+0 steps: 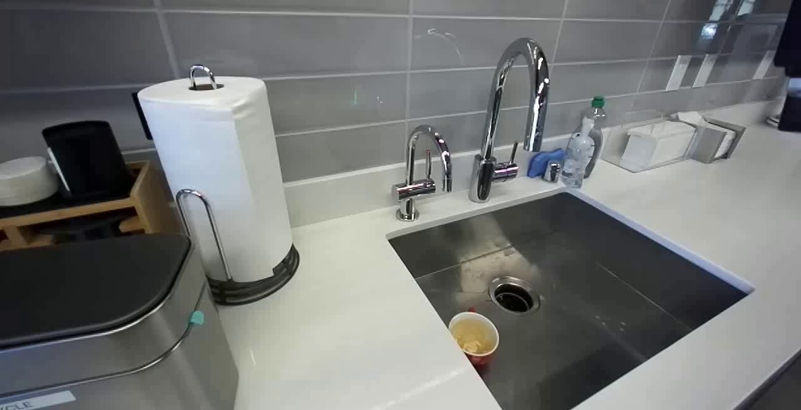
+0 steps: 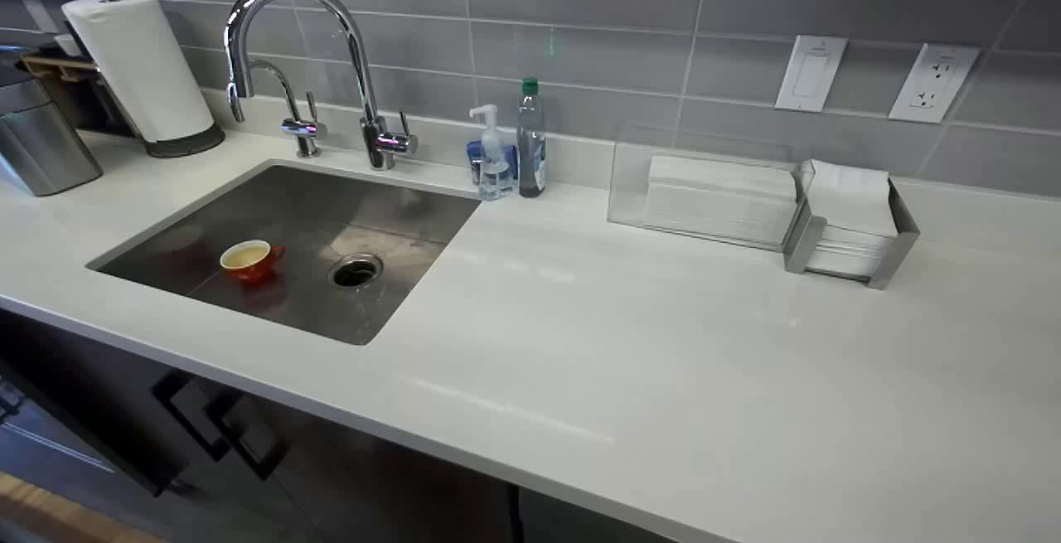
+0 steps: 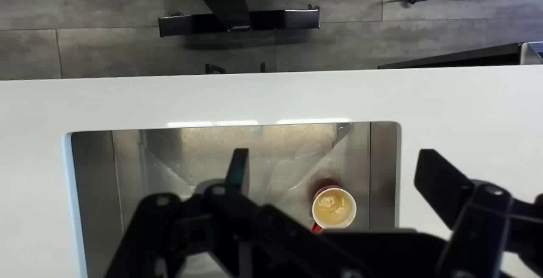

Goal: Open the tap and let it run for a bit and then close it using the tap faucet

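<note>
The tap [image 1: 482, 175] is a tall chrome gooseneck faucet behind the sink [image 1: 601, 297]; it also shows in an exterior view [image 2: 378, 141]. Its small side lever [image 1: 505, 171] points up in both exterior views. No water stream shows under its spout. My gripper [image 3: 335, 172] shows only in the wrist view. Its fingers are wide apart with nothing between them, high above the sink [image 3: 384, 176]. The arm is outside both exterior views. The tap is not visible in the wrist view, so I cannot tell its exact distance from the gripper.
A shorter chrome tap [image 1: 410, 192] stands beside the tall one. A red cup [image 1: 474, 333] with yellowish liquid sits in the sink. A soap pump [image 2: 495, 166], a green-capped bottle [image 2: 530, 141], napkin holders [image 2: 854, 228], a paper towel roll [image 1: 216, 172] and a bin [image 1: 112, 335] are around it.
</note>
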Controlling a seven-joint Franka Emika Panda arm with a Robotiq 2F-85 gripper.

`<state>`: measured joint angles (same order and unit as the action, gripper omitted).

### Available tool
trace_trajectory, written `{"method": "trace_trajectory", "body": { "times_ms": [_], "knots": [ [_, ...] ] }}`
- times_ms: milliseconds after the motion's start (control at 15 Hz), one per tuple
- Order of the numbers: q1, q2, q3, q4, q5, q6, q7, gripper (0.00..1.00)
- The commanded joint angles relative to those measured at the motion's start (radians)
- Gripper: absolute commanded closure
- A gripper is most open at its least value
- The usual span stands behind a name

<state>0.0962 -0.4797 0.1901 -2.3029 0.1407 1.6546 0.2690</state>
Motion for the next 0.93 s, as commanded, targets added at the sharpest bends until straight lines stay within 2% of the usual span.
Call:
{"method": "trace_trajectory", "body": {
  "times_ms": [0,600,867],
  "knots": [
    [0.003,0.001,-0.003,0.002,-0.001,-0.002,0.001,0.00],
    [0.003,0.001,-0.003,0.002,-0.001,-0.002,0.001,0.00],
    [-0.027,0.082,-0.039,0.041,-0.029,0.080,-0.050,0.00]
  ]
}}
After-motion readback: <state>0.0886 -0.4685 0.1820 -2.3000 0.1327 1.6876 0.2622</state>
